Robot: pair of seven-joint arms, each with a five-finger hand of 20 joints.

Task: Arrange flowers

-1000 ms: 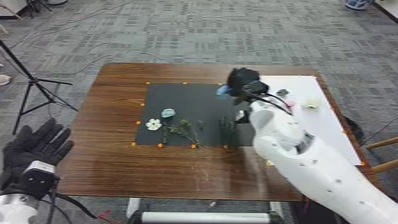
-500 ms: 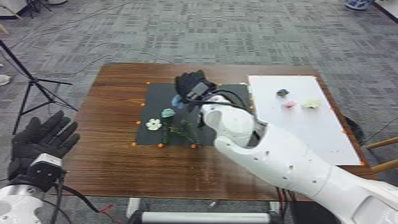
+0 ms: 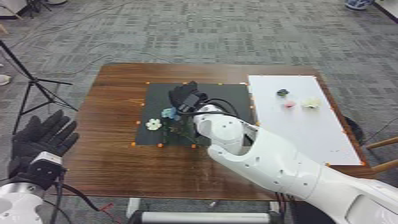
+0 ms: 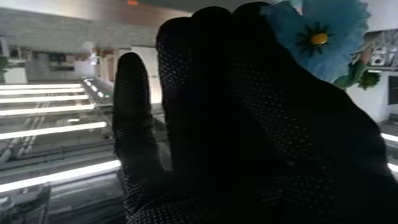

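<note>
Over the black mat (image 3: 209, 89), my right hand (image 3: 184, 95) pinches a blue flower (image 3: 170, 113) whose bloom hangs at its near left side. In the right wrist view, that hand (image 4: 222, 110) has long, nearly straight fingers, with the blue flower (image 4: 298, 37) and its yellow centre beside them; the thumb's grip is hidden. A white flower (image 3: 154, 124) lies on the mat's left part, and green sprigs (image 3: 182, 131) lie partly under the arm. My left hand (image 3: 40, 142) is open, palm up, off the table's left edge.
A white sheet (image 3: 324, 132) on the right of the table (image 3: 98, 172) bears a dark bluish flower (image 3: 282, 92), a pink one (image 3: 289, 104) and a cream one (image 3: 310, 103). A black tripod (image 3: 34, 80) stands left of the table.
My right hand has gone left from near the white sheet across the mat, then nearer, with the blue flower moving along to the pale teal flower's spot. The left hand has shifted slightly.
</note>
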